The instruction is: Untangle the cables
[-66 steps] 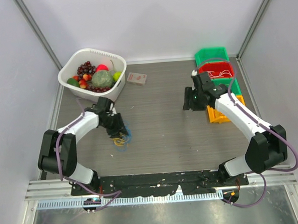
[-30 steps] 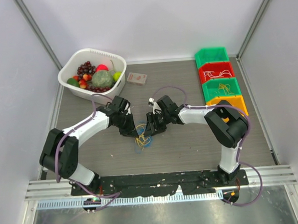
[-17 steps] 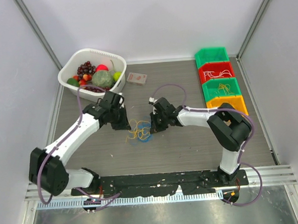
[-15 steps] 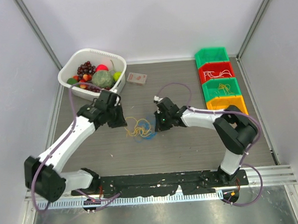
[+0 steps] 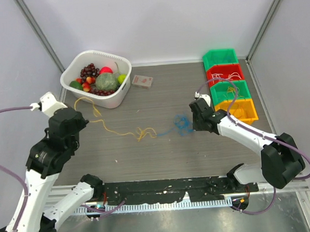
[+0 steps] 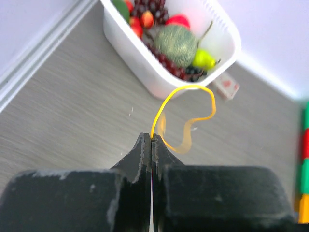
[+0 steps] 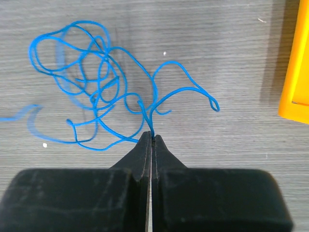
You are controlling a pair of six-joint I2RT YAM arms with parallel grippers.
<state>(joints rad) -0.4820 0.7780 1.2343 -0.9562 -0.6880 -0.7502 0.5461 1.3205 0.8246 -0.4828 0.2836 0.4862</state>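
Note:
A yellow cable (image 5: 114,129) stretches from my left gripper (image 5: 86,120) across the table to a small curl (image 5: 143,132) at mid-table. The left gripper (image 6: 151,137) is raised at the left and shut on the yellow cable (image 6: 186,88), which loops up in front of it. A blue cable (image 5: 182,122) lies bunched right of centre, with a thin tail toward the yellow curl; I cannot tell whether they still touch. My right gripper (image 5: 193,123) sits low beside it. The right gripper (image 7: 151,136) is shut on a strand of the blue cable (image 7: 150,123).
A white basket (image 5: 120,94) of fruit stands at the back left, also seen in the left wrist view as the basket (image 6: 145,82). A small card box (image 5: 142,81) lies beside it. Stacked green, red and orange bins (image 5: 237,110) holding thin cords line the right side.
The arms pulled apart: the left rose and swung far left with the yellow cable, the right moved right with the blue one. The small tangle is now stretched out.

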